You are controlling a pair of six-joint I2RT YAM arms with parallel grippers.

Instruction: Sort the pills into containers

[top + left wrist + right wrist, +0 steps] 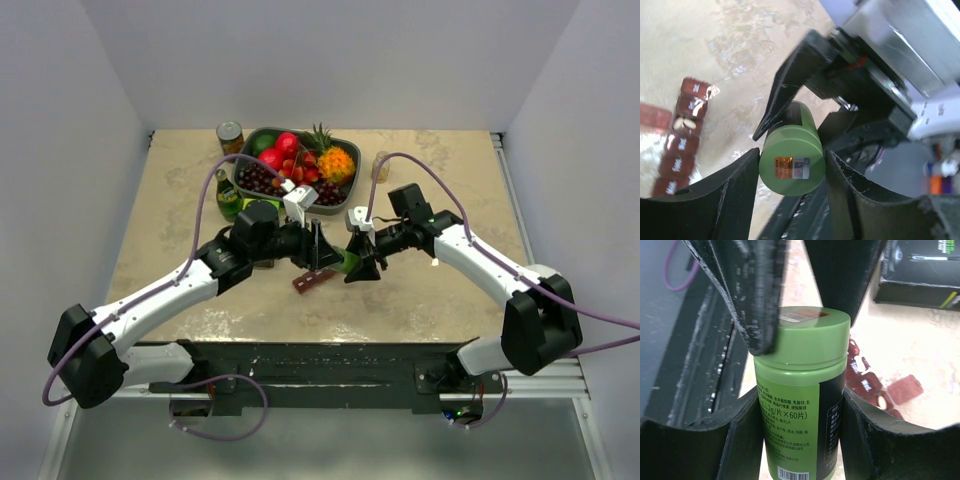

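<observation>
A green pill bottle is held between both grippers above the table's front middle. My right gripper is shut on its labelled body. My left gripper is shut on its green cap, whose end bears a small sticker. The containers, a dark red pill-organiser strip, lie on the table just below the bottle. In the left wrist view the strip has one compartment open with pale pills inside. It also shows in the right wrist view behind the bottle.
A dark fruit tray stands at the back, with a can and a green glass bottle to its left. A small jar is to its right. A black-and-green box lies near the left arm.
</observation>
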